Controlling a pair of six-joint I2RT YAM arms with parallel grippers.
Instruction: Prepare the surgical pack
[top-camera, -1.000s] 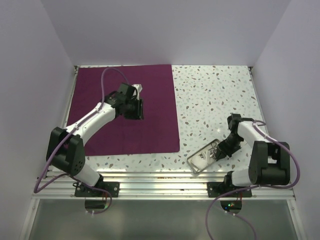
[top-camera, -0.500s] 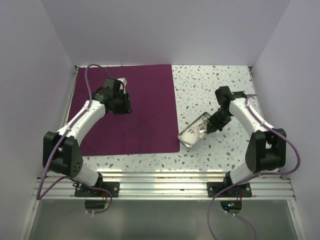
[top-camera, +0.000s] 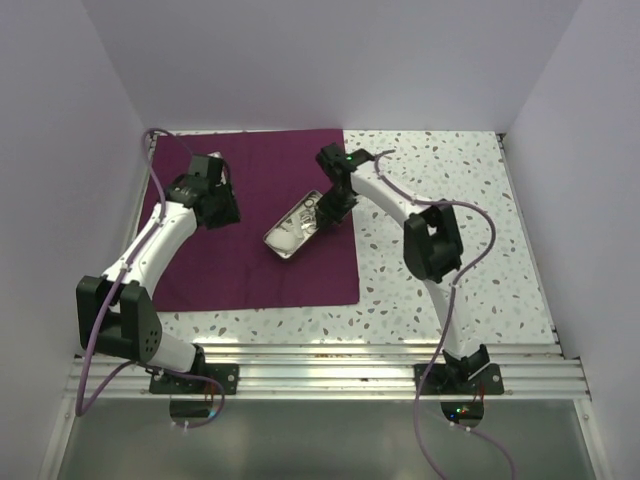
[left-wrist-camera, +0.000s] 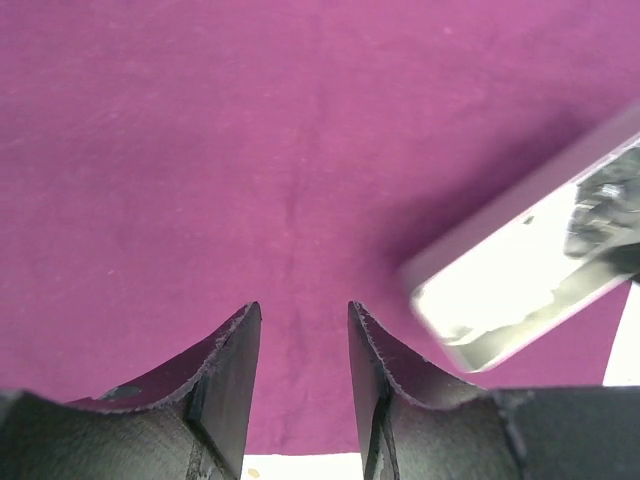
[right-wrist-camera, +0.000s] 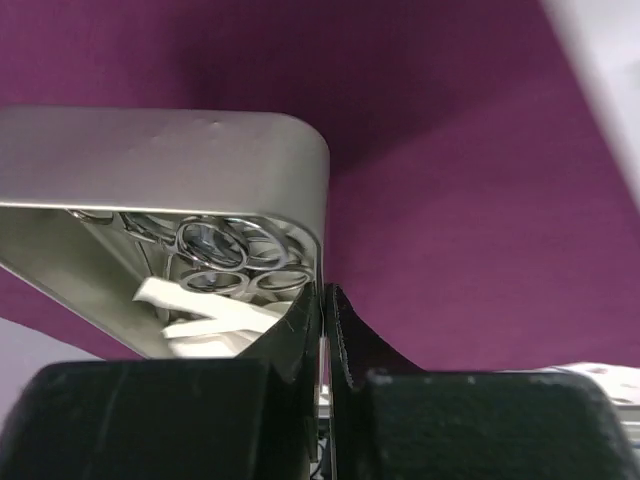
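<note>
Speckled tabletop (top-camera: 470, 175) shows one purple cloth (top-camera: 250, 265) and one steel tray (top-camera: 290, 233).

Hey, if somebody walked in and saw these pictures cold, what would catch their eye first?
Probably the big plum-purple cloth spread over the left of the speckled table, and the shiny steel tray that the right gripper holds by its rim over the cloth's right part. Inside it lie silver ring-handled instruments and white gauze; the left gripper hovers open over the cloth's left side.

Top view: high, rear, looking down. Wrist views: close, facing cloth (left-wrist-camera: 300, 150). All share tray (top-camera: 283, 240).
</note>
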